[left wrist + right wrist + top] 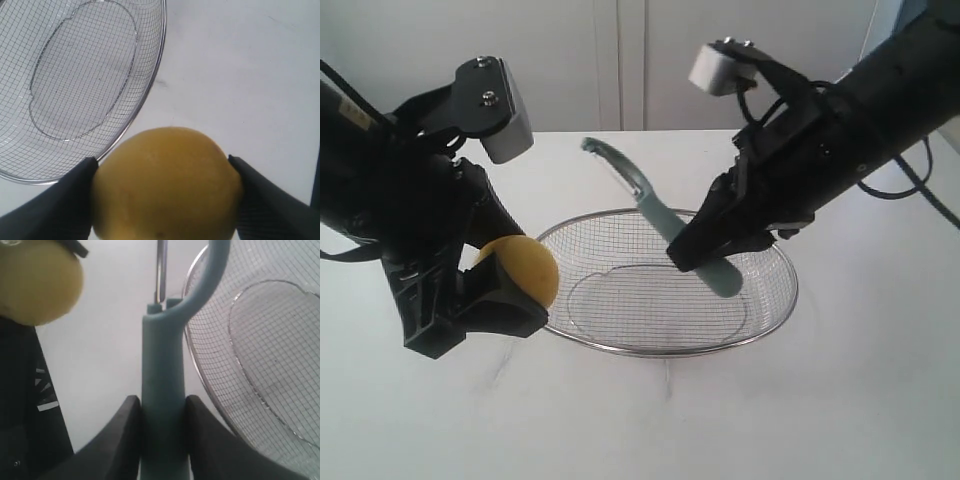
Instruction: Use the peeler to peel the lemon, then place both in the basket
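Observation:
My left gripper (510, 285) is shut on the yellow lemon (523, 268), held just off the left rim of the wire basket (760, 320). In the left wrist view the lemon (167, 185) fills the space between both black fingers (60, 205). My right gripper (705, 250) is shut on the teal handle of the peeler (665, 215), held above the basket with its metal blade head pointing up and to the back left. The right wrist view shows the peeler (162, 405) clamped between the fingers, the lemon (40, 285) beyond it, and the basket (200, 355) to one side.
The basket sits on a white table (860, 400) and holds nothing. A pale wall stands behind the table. Both black arms lean in from the left and right sides.

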